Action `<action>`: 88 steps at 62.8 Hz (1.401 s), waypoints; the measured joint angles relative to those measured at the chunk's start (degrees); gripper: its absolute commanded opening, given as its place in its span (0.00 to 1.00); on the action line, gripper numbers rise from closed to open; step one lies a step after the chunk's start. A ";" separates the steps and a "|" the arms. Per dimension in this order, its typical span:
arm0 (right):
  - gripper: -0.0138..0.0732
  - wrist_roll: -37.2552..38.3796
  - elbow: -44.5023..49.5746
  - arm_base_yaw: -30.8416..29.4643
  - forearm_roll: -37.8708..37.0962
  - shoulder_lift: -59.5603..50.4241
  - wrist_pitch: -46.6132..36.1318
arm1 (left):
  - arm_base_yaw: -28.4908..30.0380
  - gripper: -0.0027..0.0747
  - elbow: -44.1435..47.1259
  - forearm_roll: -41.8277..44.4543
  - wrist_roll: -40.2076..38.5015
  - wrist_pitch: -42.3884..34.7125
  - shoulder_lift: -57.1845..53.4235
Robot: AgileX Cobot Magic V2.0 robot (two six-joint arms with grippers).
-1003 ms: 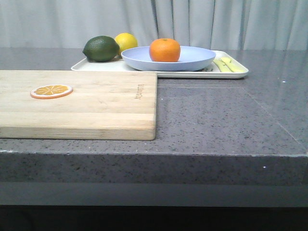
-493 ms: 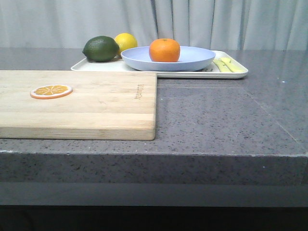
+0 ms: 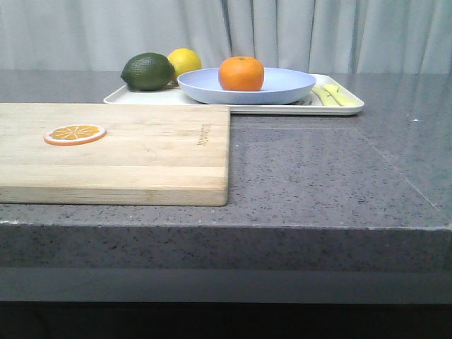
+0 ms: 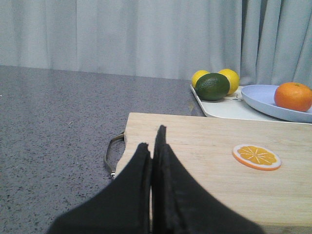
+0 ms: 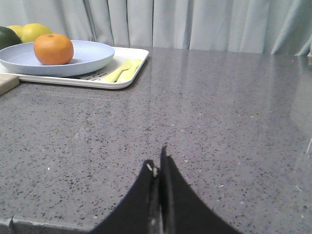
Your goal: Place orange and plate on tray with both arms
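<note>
The orange [image 3: 241, 73] sits in the lavender-blue plate [image 3: 286, 88], and the plate rests on the cream-white tray [image 3: 351, 107] at the back of the table. They also show in the left wrist view, orange [image 4: 293, 96], plate [image 4: 258, 97], tray [image 4: 219, 107], and in the right wrist view, orange [image 5: 53, 48], plate [image 5: 92, 56], tray [image 5: 131, 73]. My left gripper [image 4: 152, 141] is shut and empty over the near end of the cutting board. My right gripper [image 5: 157, 163] is shut and empty over bare counter, well short of the tray. Neither gripper shows in the front view.
A wooden cutting board [image 3: 141, 152] with an orange slice disc [image 3: 75, 133] lies front left; its metal handle [image 4: 111, 155] juts out. A dark green avocado [image 3: 147, 71] and a lemon [image 3: 185, 61] sit on the tray's left; yellow cutlery [image 3: 333, 94] lies on its right. The counter's front edge [image 3: 282, 224] is near.
</note>
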 measured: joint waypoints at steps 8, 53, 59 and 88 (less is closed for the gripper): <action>0.02 0.00 0.00 -0.68 0.00 0.00 -0.27 | 0.00 0.01 0.00 0.00 0.00 0.00 0.00; 0.02 0.00 0.00 -2.91 1.19 0.00 -1.26 | 0.00 0.01 0.00 0.00 0.00 0.00 0.00; 0.02 0.10 0.00 -2.91 2.15 0.00 -1.26 | 0.00 0.01 0.00 0.00 0.00 0.00 0.00; 0.02 0.19 0.00 -2.91 2.30 0.00 -1.26 | 0.00 0.01 0.00 0.00 0.00 0.00 0.00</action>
